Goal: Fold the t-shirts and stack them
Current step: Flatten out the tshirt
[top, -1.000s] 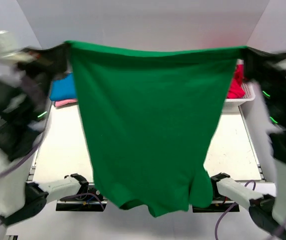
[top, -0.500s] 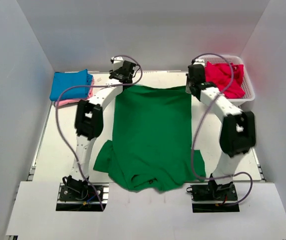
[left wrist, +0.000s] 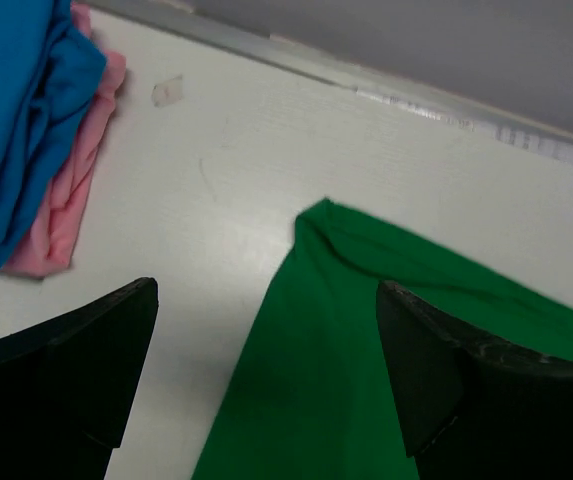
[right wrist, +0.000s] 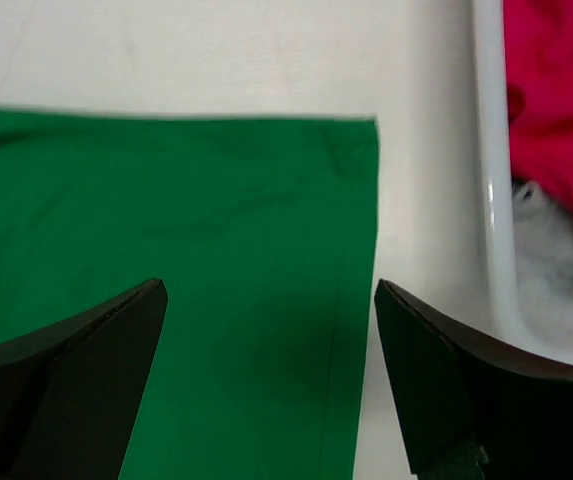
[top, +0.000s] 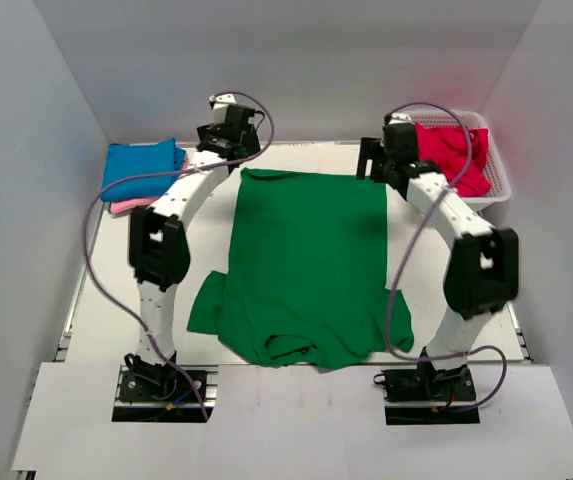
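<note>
Item in hand: green t-shirt, lying flat at the middle of the counter, hem at the far side, collar nearest the arm bases, one sleeve splayed out on the left, and the opposite sleeve likewise on the right. Left fingers: spread wide, poised over the far left hem corner and holding nothing; cloth and bare counter show between them. Right fingers: likewise spread wide over the far right hem corner, clear of the cloth, with the basket rim just beside. Other stock: blue t-shirt folded on top of a pink t-shirt at the far left of the counter; red t-shirts heaped unfolded in the basket at the far right. Step, as judged: the lay-out of the green shirt appears complete and the fold itself is not yet begun. Next move, as judged: the loose sleeves need taking in, then the fingers must pinch fresh hold points along one edge and carry it evenly across, both arms keeping pace so the soft cloth does not drag or bunch, before the piece joins the far-left stack.
</note>
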You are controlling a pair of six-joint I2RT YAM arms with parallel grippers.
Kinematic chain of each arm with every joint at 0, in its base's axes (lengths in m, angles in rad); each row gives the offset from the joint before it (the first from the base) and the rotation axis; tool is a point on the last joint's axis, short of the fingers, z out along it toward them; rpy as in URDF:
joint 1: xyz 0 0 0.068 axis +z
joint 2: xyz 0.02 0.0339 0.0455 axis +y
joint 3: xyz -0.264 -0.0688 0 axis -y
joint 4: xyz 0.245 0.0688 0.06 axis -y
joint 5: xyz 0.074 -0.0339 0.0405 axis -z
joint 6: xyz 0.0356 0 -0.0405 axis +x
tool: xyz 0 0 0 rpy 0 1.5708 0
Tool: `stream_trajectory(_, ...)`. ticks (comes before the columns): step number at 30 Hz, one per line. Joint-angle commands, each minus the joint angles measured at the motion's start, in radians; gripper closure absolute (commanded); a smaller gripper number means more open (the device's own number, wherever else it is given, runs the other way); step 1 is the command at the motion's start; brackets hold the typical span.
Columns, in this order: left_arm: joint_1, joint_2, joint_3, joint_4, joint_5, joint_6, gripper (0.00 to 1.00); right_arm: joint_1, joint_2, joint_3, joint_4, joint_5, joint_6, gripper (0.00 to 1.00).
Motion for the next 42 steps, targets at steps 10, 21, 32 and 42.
stream_trajectory(10, -0.031, -0.749, -1.101, -0.044, 0.379, -0.415, 0.0, 0.094, -0.312, -0.515, 0.103, -0.314, 0.115, 0.1)
stream_trajectory(21, -0.006, -1.072, -1.557, 0.213, 0.393, -0.527, 0.0, 0.114, -0.183, -0.616, 0.153, -0.312, 0.193, 0.1)
stream_trajectory(32, -0.006, -1.018, -1.545, 0.097, 0.295, -0.627, 0.0, 0.104, -0.134, -0.644, 0.132, -0.262, 0.235, 0.1)
stream_trajectory(42, 0.027, -0.84, -1.43, -0.38, 0.085, -0.929, 0.0, 0.091, -0.194, -0.69, 0.087, -0.141, 0.258, 0.1)
